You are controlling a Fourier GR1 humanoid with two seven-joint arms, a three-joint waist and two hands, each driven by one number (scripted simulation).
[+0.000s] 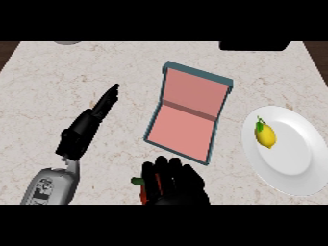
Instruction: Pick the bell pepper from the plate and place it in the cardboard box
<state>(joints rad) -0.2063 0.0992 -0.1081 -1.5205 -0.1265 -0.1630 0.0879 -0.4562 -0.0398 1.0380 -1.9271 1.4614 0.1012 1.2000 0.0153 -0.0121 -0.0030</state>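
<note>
A red bell pepper (142,186) with a green stem peeks out at the left side of my right hand (175,185), which is curled round it near the counter's front edge. Most of the pepper is hidden by the fingers. The hand is just below the near end of the box (187,126), an open tray with teal walls and a pink floor at the counter's middle. The white plate (297,161) lies at the right and carries only a yellow lemon (266,136). My left hand (88,126) rests at the left, fingers straight and pointing away.
A dark object (255,45) sits at the counter's back right edge, and a grey round object (68,43) at the back left. Bare marble counter (45,81) stretches to the left of the box.
</note>
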